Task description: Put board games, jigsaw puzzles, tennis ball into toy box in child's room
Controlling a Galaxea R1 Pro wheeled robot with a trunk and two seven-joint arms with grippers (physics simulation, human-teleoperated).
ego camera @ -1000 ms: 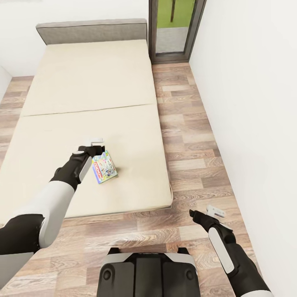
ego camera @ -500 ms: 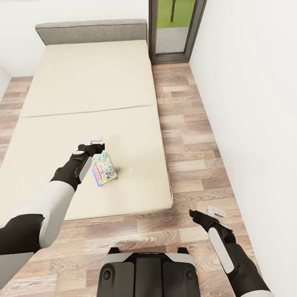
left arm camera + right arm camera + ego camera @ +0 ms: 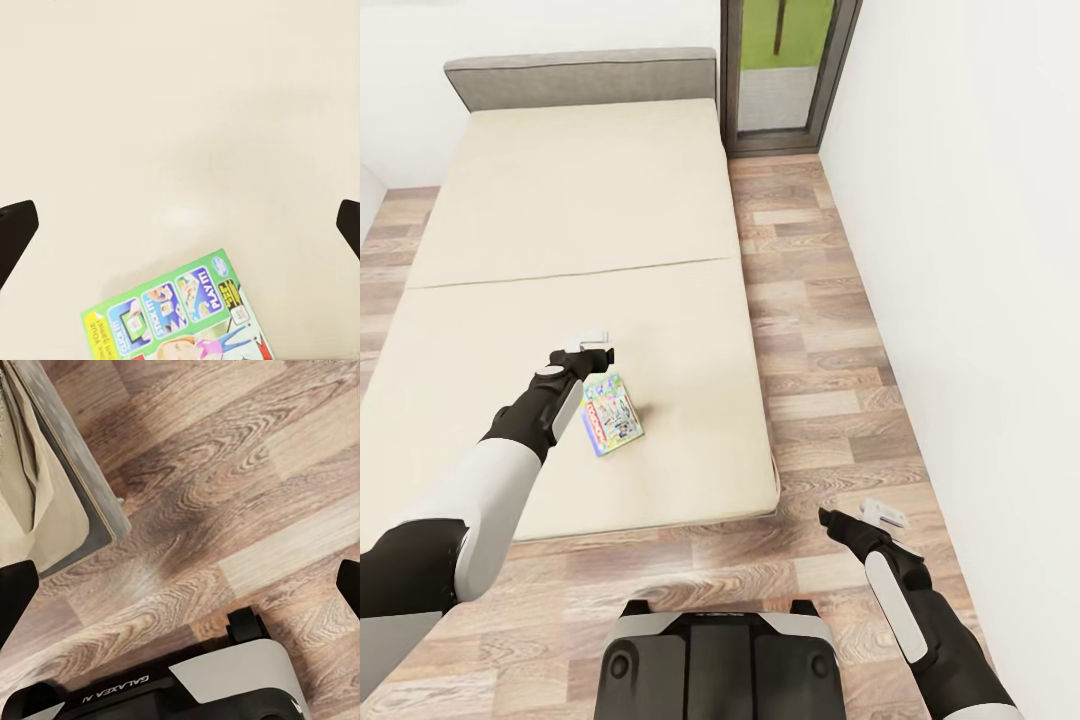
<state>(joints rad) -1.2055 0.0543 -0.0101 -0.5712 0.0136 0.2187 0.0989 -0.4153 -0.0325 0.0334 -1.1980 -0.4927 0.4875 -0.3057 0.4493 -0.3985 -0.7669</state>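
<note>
A board game (image 3: 610,414) with blue and green cartoon art lies flat on the cream mattress of the bed (image 3: 560,200), in the near half and toward its right side. The left pincer (image 3: 592,343) hangs over the mattress just beyond the box's far edge, apart from it; in the left wrist view its two dark fingertips (image 3: 15,229) stand wide apart at the edges of the frame with nothing between them, and the box's green end (image 3: 176,307) shows below them. The right pincer (image 3: 875,515) is held low over the wood-plank floor (image 3: 810,330) to the right of the bed's near corner, also spread wide and empty. The robot's base (image 3: 718,655) sits on the floor at the near edge.
</note>
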